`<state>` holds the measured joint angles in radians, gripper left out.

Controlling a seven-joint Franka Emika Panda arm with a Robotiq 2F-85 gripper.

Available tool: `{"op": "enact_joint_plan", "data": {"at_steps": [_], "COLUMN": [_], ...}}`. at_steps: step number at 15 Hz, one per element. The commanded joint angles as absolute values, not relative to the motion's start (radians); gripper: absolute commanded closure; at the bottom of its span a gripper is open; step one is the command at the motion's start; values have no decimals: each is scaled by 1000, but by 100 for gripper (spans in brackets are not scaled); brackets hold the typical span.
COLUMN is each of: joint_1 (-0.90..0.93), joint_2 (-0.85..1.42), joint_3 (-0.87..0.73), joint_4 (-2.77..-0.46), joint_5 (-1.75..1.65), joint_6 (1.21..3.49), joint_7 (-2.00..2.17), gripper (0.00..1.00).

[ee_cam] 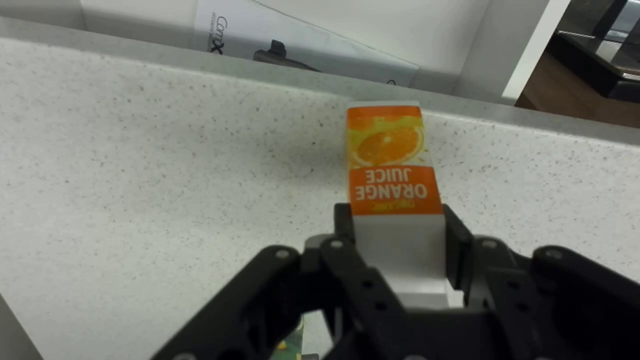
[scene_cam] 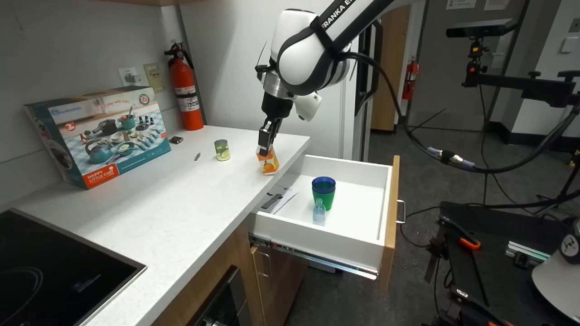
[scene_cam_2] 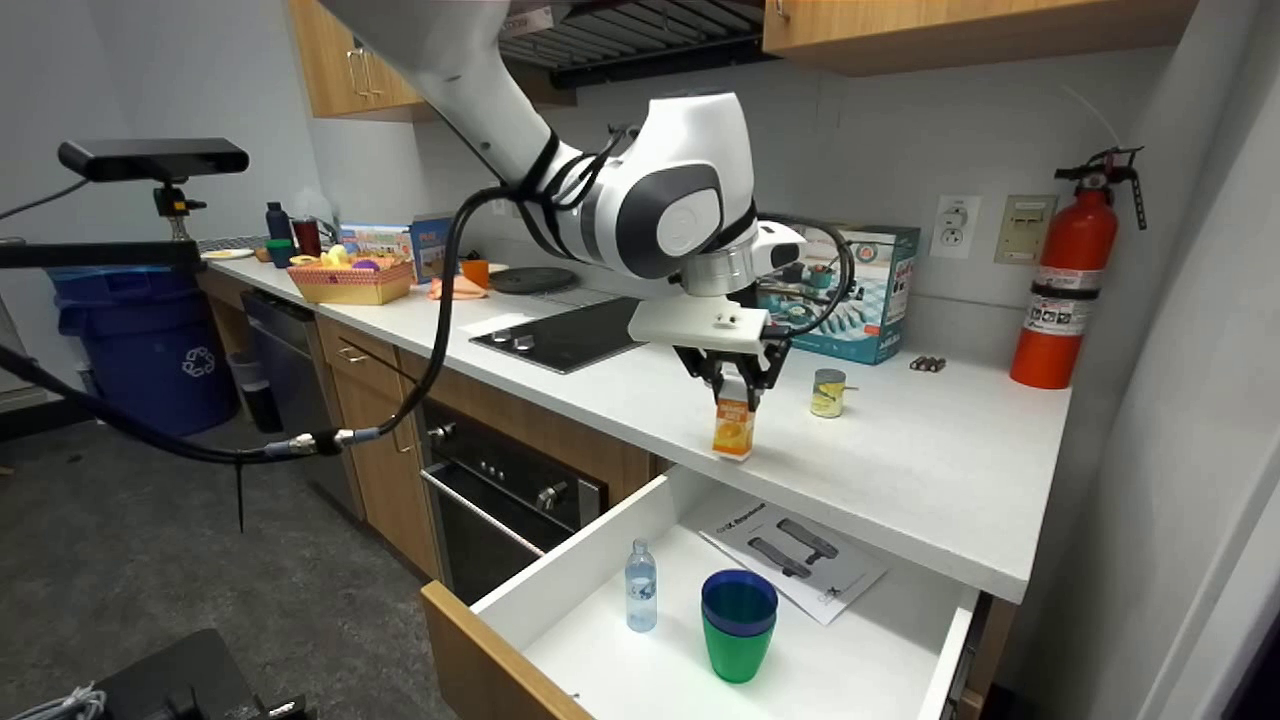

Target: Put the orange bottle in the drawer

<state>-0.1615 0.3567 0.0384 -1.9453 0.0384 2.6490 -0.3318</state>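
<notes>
The orange bottle is a small orange juice carton with a pale top. It shows in both exterior views (scene_cam: 269, 165) (scene_cam_2: 734, 430) and in the wrist view (ee_cam: 392, 150). My gripper (scene_cam_2: 736, 393) points down at the counter's front edge. In the wrist view its fingers (ee_cam: 398, 222) press both sides of the carton's pale upper part. The carton is roughly upright, slightly tilted; I cannot tell whether its base touches the counter. The white drawer (scene_cam: 312, 232) is pulled out just below, with a wooden front; it also shows in an exterior view (scene_cam_2: 575, 592) and the wrist view (ee_cam: 500, 45).
The drawer holds a green-blue cup (scene_cam_2: 738, 640), a clear bottle (scene_cam_2: 641, 590) and a paper sheet (scene_cam_2: 800, 560). On the counter (scene_cam: 181, 213) stand a small can (scene_cam: 222, 150), a toy box (scene_cam: 104, 136) and a fire extinguisher (scene_cam: 185, 90). A cooktop (scene_cam: 54, 267) lies along the counter.
</notes>
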Motion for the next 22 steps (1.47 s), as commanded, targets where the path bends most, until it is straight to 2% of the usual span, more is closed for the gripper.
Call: {"op": "enact_joint_plan", "data": {"at_steps": [1, 11, 22], "joint_1": [-175, -250, -240], "joint_2": [301, 118, 70], "joint_3": [41, 24, -23], "joint_4": [-2005, -2248, -2467], "joint_5": [64, 253, 381], "joint_6": [2639, 2658, 2730], "joint_7": [-356, -567, -798], "gripper": [82, 82, 82]}}
